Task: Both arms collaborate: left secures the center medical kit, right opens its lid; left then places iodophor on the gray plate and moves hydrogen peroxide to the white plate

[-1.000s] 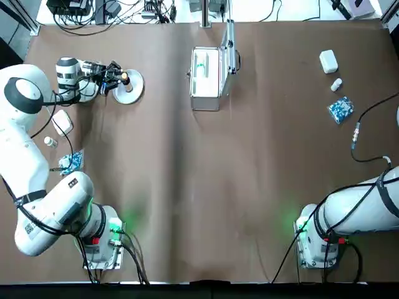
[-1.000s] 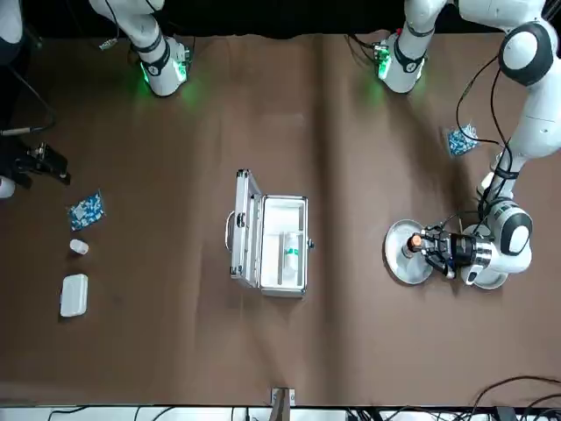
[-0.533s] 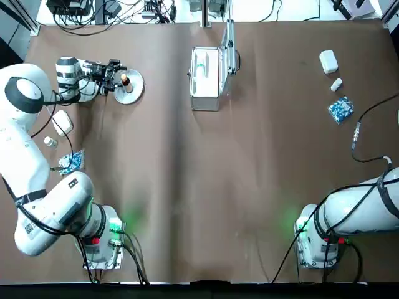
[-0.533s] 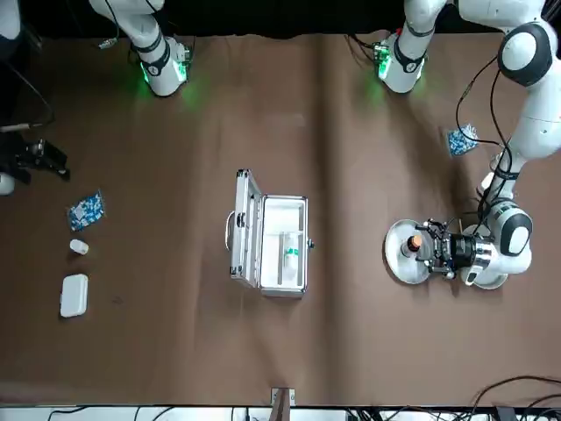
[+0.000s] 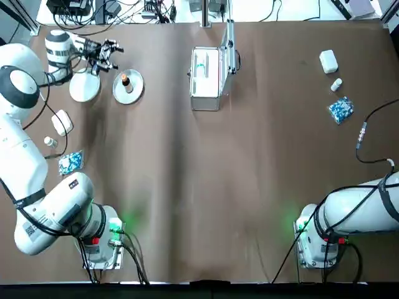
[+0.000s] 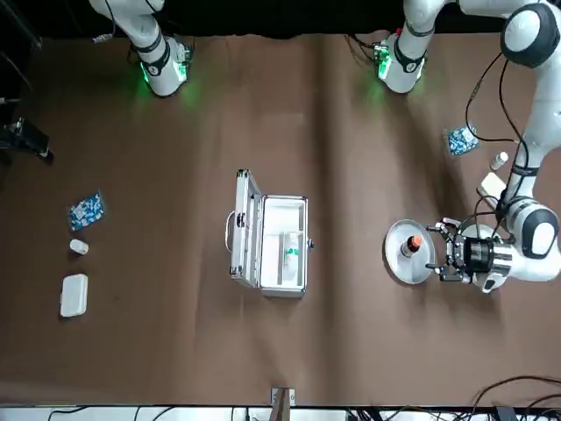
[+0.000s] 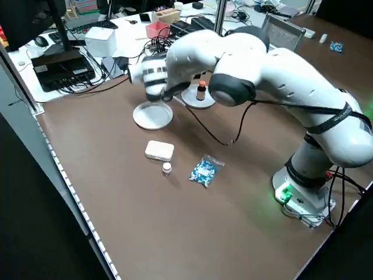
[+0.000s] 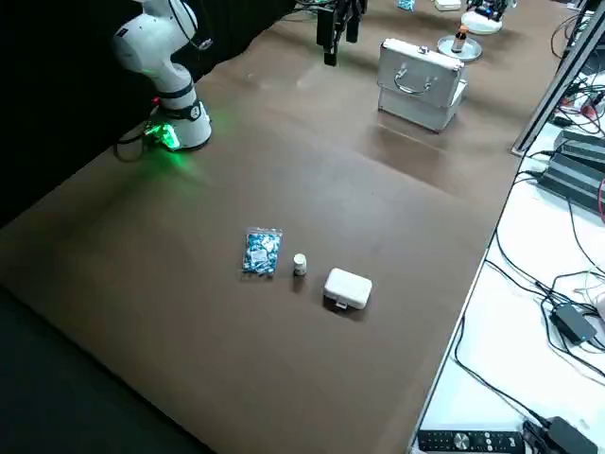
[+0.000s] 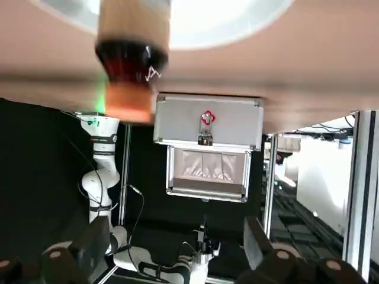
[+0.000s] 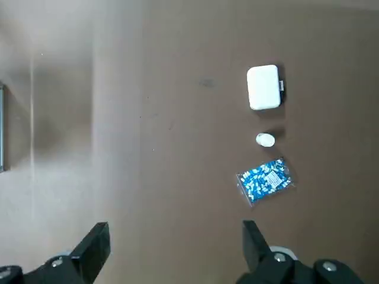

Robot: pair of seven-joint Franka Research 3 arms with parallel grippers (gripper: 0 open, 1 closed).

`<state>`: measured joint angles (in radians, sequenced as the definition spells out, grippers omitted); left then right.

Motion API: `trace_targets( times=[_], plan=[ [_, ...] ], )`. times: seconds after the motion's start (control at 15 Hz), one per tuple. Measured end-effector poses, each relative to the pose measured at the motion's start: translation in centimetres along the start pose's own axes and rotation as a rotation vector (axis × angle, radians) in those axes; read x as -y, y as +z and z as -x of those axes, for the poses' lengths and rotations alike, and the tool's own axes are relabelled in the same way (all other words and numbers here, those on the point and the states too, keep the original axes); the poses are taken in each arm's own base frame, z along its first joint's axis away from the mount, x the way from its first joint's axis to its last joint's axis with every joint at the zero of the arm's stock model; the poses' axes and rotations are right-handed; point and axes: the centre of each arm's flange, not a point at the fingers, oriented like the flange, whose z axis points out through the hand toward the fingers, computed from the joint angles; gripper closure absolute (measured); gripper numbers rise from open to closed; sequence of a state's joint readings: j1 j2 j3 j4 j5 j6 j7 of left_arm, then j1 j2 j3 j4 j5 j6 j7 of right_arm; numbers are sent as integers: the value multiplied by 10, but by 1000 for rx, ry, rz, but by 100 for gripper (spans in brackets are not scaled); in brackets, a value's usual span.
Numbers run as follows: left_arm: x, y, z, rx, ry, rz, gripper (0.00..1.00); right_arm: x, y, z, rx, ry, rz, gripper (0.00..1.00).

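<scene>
Along the left side of the surface (image 5: 218, 237), as seen from overhead, lie a small whitish bottle (image 5: 51, 142), a white box (image 5: 62, 123) and a packet of blue-and-white pieces (image 5: 70, 162), the bottle between the other two. Farther out from my left arm's base is the white plate (image 5: 85, 86), flat and round, partly overlapped in this view by my left arm (image 5: 60, 53). My left hand (image 6: 435, 248) is just beside the iodophor (image 6: 411, 246), its two fingers well apart with nothing between them. The iodophor, brown with an orange-brown cap, stands upright on the gray plate (image 5: 118, 92), whose rim encircles it.

To the right of these, the medical kit (image 5: 206, 103) rests on the surface with its lid (image 5: 229, 53) raised on the right side. Inside its open body is the hydrogen peroxide (image 5: 200, 70), a white bottle with a teal-green label.

Toward the right edge are a second white box (image 5: 328, 61), a second small whitish bottle (image 5: 336, 84) and a second blue-and-white packet (image 5: 341, 109), spaced apart in a line. My right hand (image 10: 177, 236) is raised above the surface on this side of the kit, its fingers apart and empty.
</scene>
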<state>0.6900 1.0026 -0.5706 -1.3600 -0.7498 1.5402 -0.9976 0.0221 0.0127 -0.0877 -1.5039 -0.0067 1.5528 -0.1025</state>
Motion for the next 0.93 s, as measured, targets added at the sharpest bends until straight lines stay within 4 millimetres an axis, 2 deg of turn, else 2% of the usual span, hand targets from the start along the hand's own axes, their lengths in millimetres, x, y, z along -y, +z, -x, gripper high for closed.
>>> trace_targets(
  times=[0.2,0.33,0.67,0.87,0.93],
  plan=[
    [-10,14,46,-52,-19,-28,0,-1,0,1,6,1,0,1],
    [-18,37,76,-85,-16,-61,0,-1,1,3,26,2,-2,1],
    [-38,109,146,-190,71,-112,0,-4,2,4,31,9,-1,1],
    [-43,156,182,-303,148,-155,0,-5,2,4,32,11,-1,1],
    [-45,193,200,-392,205,-195,0,-5,2,4,31,10,-1,1]
  ],
)
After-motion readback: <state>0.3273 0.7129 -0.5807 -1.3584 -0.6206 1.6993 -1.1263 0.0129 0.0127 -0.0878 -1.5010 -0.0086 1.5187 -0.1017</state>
